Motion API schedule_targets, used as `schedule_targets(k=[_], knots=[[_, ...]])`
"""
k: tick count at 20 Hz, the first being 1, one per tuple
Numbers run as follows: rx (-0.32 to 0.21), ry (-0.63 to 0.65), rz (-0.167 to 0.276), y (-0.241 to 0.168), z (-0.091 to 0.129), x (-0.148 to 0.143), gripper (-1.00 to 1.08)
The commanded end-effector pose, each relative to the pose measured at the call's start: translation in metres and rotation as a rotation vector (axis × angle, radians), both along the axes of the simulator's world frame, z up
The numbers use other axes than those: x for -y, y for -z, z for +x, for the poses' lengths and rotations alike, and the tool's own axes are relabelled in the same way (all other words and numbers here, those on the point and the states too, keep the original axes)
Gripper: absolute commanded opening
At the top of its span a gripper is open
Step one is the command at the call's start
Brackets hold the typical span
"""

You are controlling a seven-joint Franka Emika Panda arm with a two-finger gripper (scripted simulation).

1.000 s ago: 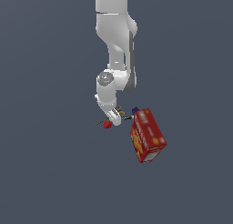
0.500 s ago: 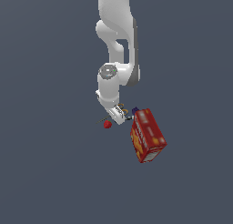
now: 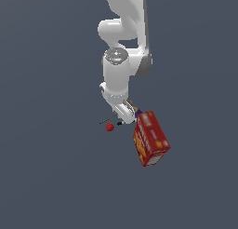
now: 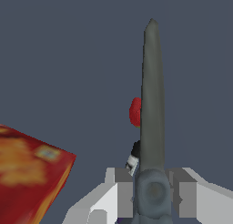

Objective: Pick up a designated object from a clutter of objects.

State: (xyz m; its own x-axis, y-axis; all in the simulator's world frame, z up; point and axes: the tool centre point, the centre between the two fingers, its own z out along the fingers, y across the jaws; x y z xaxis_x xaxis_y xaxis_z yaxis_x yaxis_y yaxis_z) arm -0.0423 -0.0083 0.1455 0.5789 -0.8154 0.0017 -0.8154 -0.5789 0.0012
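The scissors (image 4: 152,104) sit clamped at the pivot between the fingers of the pincer (image 4: 154,193), the grey blades pointing away from the wrist. In the exterior view they show as a thin dark line (image 3: 109,119) beside the strawberry (image 3: 110,127), the red box (image 3: 150,138) close by. The grasp looks made; whether they have left the counter cannot be told, so lifting clear likely remains.

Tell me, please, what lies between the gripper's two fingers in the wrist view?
The scissors lie there: their pivot end sits between the gripper fingers, the dark blades pointing away. The wrist view shows it.
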Motion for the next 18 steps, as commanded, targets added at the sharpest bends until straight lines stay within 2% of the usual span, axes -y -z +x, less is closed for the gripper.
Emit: schedule_targets(k=[1,18], knots=[[0.000,0.001,-0.001,-0.023,0.009,-0.006,-1.00],[0.000,0.000,-0.001,-0.172,0.072,-0.051,-1.00]])
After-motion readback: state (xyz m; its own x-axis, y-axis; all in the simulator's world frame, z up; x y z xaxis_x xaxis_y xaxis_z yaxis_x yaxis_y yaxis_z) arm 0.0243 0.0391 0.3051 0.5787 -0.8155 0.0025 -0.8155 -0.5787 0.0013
